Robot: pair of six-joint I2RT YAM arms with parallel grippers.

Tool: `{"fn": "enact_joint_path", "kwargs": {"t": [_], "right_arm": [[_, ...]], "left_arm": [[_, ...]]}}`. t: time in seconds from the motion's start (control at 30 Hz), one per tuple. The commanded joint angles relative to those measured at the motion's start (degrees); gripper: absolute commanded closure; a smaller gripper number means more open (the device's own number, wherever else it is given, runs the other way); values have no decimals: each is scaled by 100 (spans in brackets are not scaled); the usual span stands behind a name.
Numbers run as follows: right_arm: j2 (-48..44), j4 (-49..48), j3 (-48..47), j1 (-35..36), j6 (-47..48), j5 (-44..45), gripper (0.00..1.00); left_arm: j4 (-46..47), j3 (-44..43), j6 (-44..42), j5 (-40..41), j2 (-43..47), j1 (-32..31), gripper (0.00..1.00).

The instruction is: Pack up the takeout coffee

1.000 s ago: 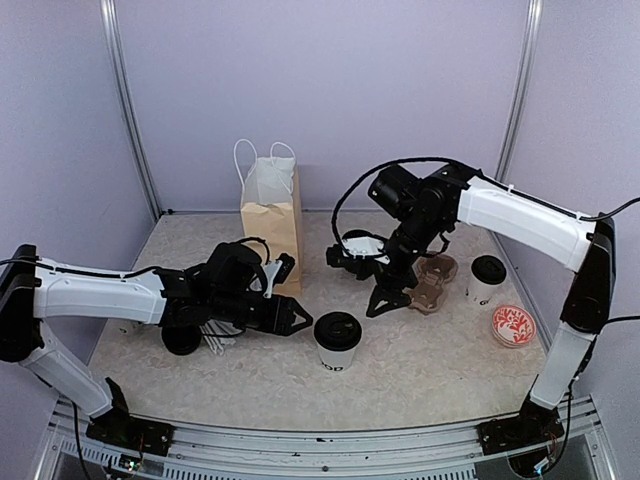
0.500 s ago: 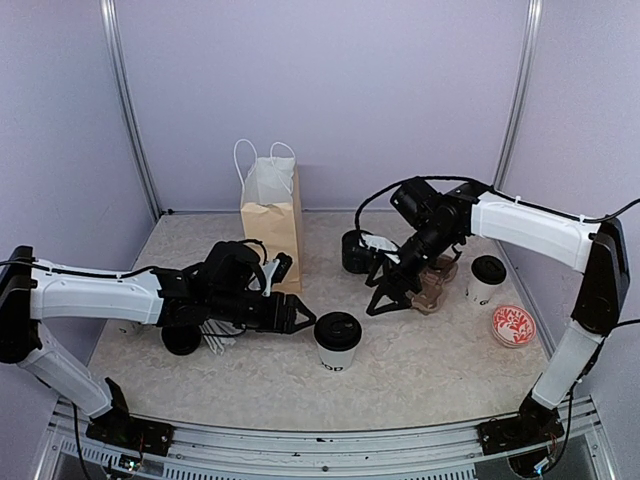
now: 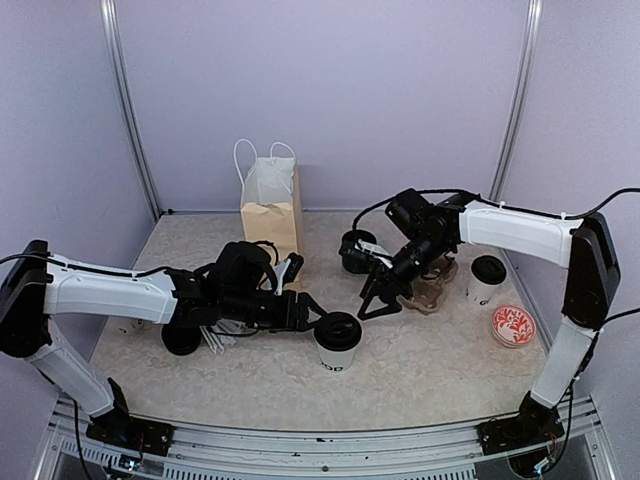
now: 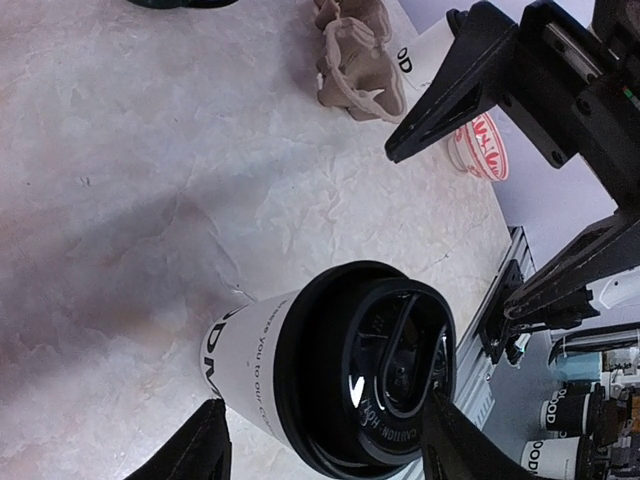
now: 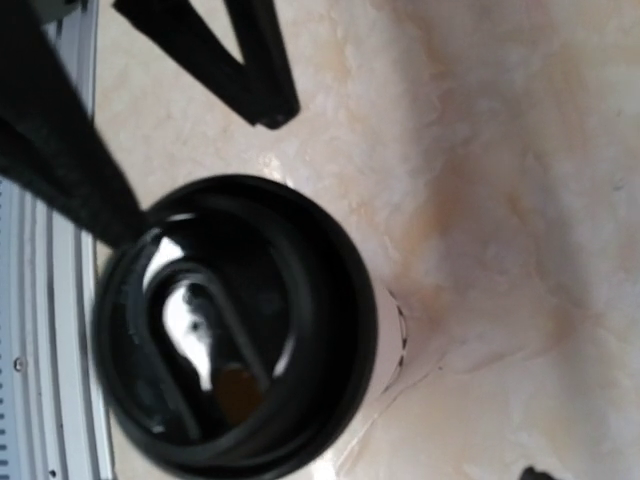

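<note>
Position of left gripper [image 3: 312, 316]: lower centre of the overhead frame, jaws spread, level with the near takeout cup [image 3: 338, 345] and just left of it. In the left wrist view the cup fills the lower centre of the frame, white wall with black lettering and black lid [image 4: 372, 372] facing the camera, and one fingertip [image 4: 205, 445] shows at each bottom side of it. The cup sits between the two fingers; contact with either cannot be confirmed, and nothing is clamped.

Right gripper [image 3: 380, 305]: centre right of the overhead frame, jaws apart, empty, pointing down toward the table [image 3: 420, 370] just left of the brown pulp cup carrier [image 3: 432, 287]. The right wrist view is blurred; it shows the same lidded cup at lower left, upright on the mottled surface, with the left gripper's dark fingers [image 5: 255, 70] at upper left, clear of the cup wall.

Second takeout cup [image 3: 487, 279]: right side of the overhead frame, upright, just right of the carrier and apart from both grippers. A round red-and-white disc [image 3: 514, 325] lies below it.

Brown paper bag [image 3: 272, 215]: upright with white handles, upper centre left, near the back wall
</note>
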State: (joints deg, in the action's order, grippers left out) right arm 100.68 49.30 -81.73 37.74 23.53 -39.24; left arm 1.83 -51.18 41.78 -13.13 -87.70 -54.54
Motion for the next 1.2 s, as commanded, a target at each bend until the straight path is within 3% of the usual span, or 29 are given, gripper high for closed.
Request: {"fn": "enact_joint_path", "kwargs": {"t": [0.0,0.43,0.8,1.17], "right_arm": [[253,-115,-1,-51,-199,-162,16],[745,-9,-70,-51,-165,-489,29],[943,-43,10,-39,-172,-557,33],[1049,-480,428,41,-458,268,40]], "left_arm": [[-69,-170,-106,10,-81,-30,37],[-86,85,-270,-133,-215,-6,47],[-100,501,-556,-35,-395,-5,57],[126,1010,-845,240,-649,-116,62]]}}
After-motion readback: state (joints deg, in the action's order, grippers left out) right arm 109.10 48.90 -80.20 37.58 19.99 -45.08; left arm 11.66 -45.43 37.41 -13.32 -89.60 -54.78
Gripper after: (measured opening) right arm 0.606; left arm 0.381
